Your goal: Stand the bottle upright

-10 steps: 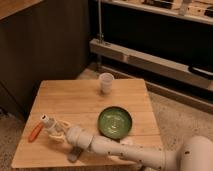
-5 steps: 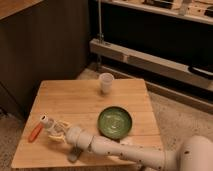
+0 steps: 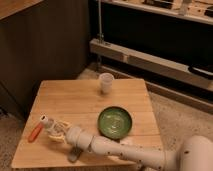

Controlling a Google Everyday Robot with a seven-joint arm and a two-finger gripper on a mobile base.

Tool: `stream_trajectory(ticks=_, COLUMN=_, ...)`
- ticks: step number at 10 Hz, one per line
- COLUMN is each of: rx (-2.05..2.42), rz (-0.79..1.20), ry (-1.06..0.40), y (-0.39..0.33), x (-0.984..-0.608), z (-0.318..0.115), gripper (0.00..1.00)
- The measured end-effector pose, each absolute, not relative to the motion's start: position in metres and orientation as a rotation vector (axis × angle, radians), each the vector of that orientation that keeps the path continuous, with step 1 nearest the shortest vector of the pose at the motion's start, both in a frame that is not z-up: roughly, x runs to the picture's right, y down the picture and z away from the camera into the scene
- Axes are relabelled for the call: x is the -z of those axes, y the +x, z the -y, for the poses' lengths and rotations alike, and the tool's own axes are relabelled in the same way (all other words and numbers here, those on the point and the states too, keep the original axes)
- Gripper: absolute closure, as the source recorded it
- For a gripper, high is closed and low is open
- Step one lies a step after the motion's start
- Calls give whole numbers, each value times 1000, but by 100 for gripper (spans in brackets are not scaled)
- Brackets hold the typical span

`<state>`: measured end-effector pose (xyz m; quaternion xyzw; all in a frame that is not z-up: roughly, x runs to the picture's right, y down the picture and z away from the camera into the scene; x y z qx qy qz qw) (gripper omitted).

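Bottle (image 3: 47, 121) is standing upright at the left front of your wooden table (image 3: 75, 102), beside the orange carrot-like piece (image 3: 36, 133). Your gripper (image 3: 57, 131) is sitting right against it; its grip isn't clear. Green plate (image 3: 115, 121) and cup (image 3: 106, 82) are standing apart.

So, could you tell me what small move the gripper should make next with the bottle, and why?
Probably finish opening and let go of the bottle. The gripper sits at the table's front left corner, around the bottle's body; the white cap is on top, so it stands upright. The carrot lies just left, so the gripper should back away to the right.
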<state>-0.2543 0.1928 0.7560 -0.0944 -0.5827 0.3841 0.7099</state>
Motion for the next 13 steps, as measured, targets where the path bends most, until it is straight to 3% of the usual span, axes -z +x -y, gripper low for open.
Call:
stream_trajectory(ticks=2, rx=-850, rz=1295, ry=-213, y=-255, x=-755, z=-194, gripper=27)
stream_trajectory(ticks=3, rx=-848, rz=1296, ry=-216, y=-257, x=-754, z=-195, gripper=22)
stream_trajectory(ticks=6, rx=-844, rz=1286, ry=-221, y=-254, x=-755, z=-196, gripper=20)
stream_trajectory(ticks=13, rx=-663, rz=1022, ry=-220, y=-177, x=-736, z=-175, gripper=20)
